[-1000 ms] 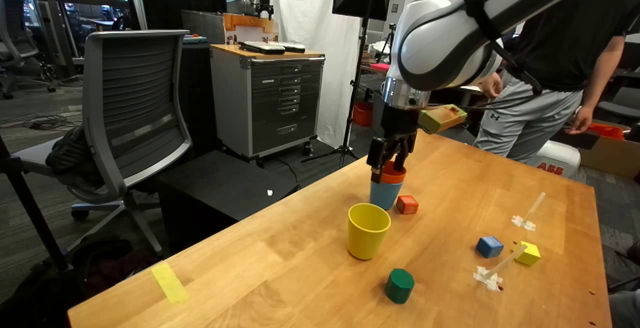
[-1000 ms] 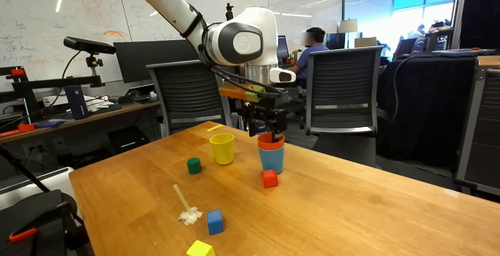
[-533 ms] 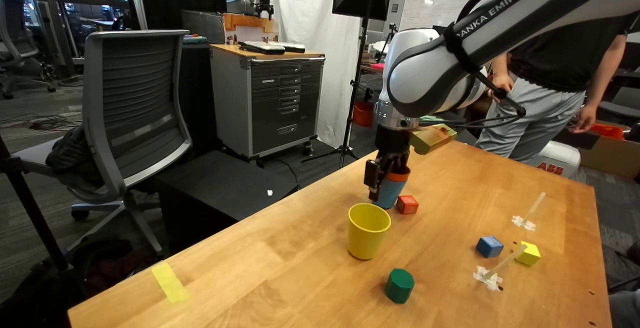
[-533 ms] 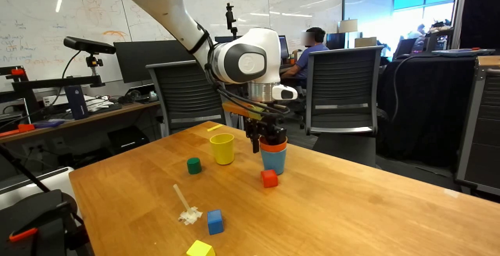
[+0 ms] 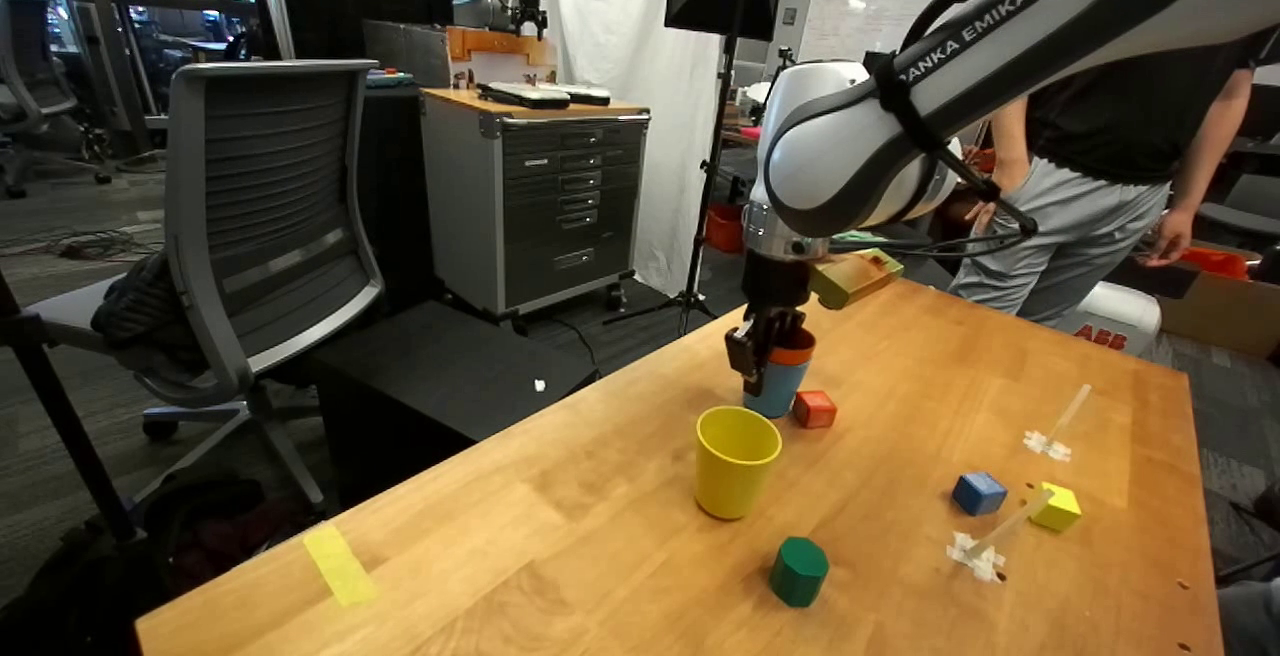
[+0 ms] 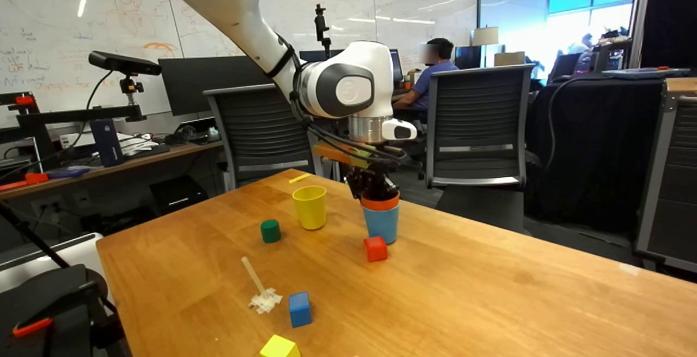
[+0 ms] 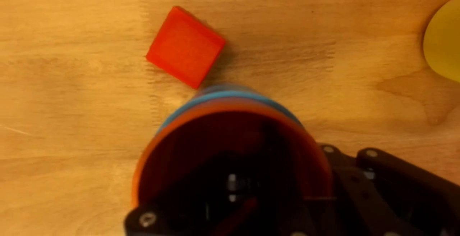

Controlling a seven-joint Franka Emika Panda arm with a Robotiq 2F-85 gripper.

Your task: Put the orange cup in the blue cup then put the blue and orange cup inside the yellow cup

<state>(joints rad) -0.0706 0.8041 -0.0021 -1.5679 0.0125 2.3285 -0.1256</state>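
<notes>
On the surface (image 6: 468, 291), the yellow cup (image 7: 444, 45) is at about 2 o'clock from the blue cup (image 6: 382, 225) in the wrist view, apart from it; the orange cup (image 6: 381, 204) is nested inside blue. Jaws straddle the orange rim near 3 o'clock, one side in, one outside; can't tell if clamped. Next is probably pinch, lift both, carry toward 2 o'clock.

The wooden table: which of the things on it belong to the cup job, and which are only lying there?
For the job:
orange cup, already in the blue cup
yellow cup

Not needed:
red block
blue block
yellow block
green block
yellow tape
taped sticks
</notes>
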